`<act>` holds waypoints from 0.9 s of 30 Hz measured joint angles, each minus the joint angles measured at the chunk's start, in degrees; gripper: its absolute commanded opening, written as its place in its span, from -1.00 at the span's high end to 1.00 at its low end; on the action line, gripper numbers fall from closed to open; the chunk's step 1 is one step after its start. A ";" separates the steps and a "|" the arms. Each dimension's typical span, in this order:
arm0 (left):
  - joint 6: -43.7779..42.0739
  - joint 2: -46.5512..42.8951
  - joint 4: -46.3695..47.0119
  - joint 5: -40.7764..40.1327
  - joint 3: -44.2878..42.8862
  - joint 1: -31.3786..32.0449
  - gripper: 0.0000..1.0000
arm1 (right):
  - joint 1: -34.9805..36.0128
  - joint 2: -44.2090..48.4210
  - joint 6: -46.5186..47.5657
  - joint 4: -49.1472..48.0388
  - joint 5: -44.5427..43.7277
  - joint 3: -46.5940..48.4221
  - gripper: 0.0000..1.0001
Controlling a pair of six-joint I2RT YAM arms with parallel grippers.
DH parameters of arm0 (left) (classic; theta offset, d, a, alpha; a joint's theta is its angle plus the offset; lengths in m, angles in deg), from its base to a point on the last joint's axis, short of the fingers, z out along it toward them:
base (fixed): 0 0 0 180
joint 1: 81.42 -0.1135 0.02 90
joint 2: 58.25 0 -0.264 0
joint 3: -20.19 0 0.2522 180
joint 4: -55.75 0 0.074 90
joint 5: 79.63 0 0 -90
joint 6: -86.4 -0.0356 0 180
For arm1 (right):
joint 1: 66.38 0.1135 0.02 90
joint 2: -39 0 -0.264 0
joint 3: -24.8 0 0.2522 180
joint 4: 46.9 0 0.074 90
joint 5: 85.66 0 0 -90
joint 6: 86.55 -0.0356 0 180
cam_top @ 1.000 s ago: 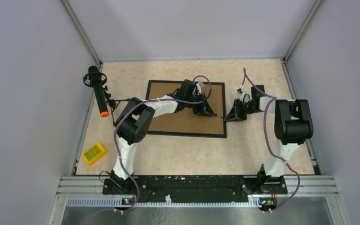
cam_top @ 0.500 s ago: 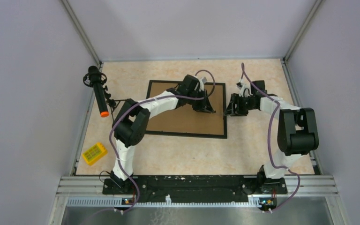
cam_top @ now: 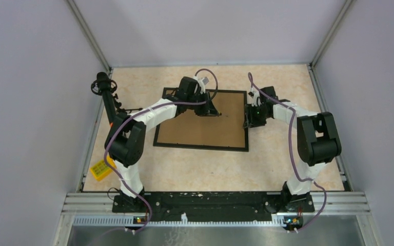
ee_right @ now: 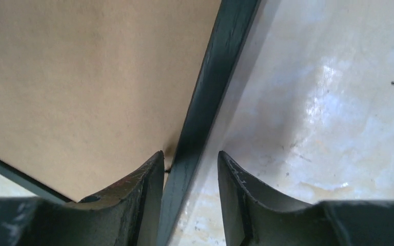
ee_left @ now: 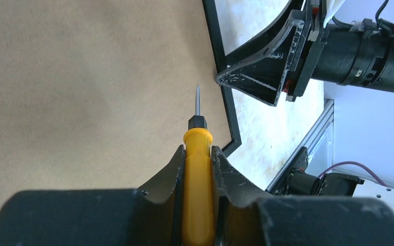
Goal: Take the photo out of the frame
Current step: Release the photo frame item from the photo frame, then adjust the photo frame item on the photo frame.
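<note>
My left gripper (ee_left: 197, 151) is pinched tight on the yellow plastic handle of a small screwdriver (ee_left: 198, 195). Its thin metal blade points out over the brown fibreboard back of the large black-bordered rectangular frame (ee_left: 82, 77). I cannot tell whether the tip touches the board. My right gripper (ee_right: 190, 154) stands spread, straddling the frame's right border a little nearer its near end than its far end. One finger (ee_right: 146, 197) is over the board and the other over the table, with a gap showing on the table side. The frame lies flat, back up, in the middle of the pale marbled table (cam_top: 200, 171), its front hidden from me. A yellow box (cam_top: 102, 169) sits near-left, partly under my left arm.
</note>
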 measured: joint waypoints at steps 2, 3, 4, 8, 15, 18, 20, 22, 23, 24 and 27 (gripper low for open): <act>0.09 0.02 -0.26 0.52 0.90 -0.31 1.00 | 0.13 -0.68 0.02 -0.22 -1.25 0.74 0.19; 0.17 0.02 -0.31 0.76 0.94 -0.39 1.00 | 0.33 -0.83 -0.15 -0.11 -1.53 1.07 0.19; 0.22 0.02 -0.26 0.92 0.94 -0.52 1.00 | 0.59 -0.98 -0.22 -0.24 -1.73 1.16 0.18; 0.48 0.02 0.55 1.60 0.94 -0.87 1.00 | 1.66 -1.22 -0.28 -0.44 -2.25 1.40 0.13; 0.92 0.02 1.01 2.29 0.96 -1.05 1.00 | 2.32 -1.33 -0.31 0.28 -2.93 1.90 0.04; 1.11 0.02 1.03 2.29 0.96 -1.11 1.00 | 2.73 -1.07 -0.11 0.26 -3.76 1.68 0.09; 1.31 0.02 1.05 2.29 0.98 -1.11 1.00 | 2.95 -1.03 0.26 0.35 -4.26 1.68 0.15; 1.55 0.02 1.40 2.40 1.16 -1.11 1.00 | 3.04 -1.03 0.42 0.44 -4.83 1.68 0.16; 1.73 0.02 1.53 2.47 1.29 -1.11 1.00 | 3.08 -1.03 0.46 0.46 -5.07 1.68 0.16; 1.77 0.02 1.57 2.49 1.38 -1.14 1.00 | 3.15 -1.03 0.46 0.48 -5.22 1.68 0.17; 1.79 0.02 1.75 2.51 1.53 -1.16 1.00 | 3.48 -0.96 0.46 0.57 -5.92 1.70 0.16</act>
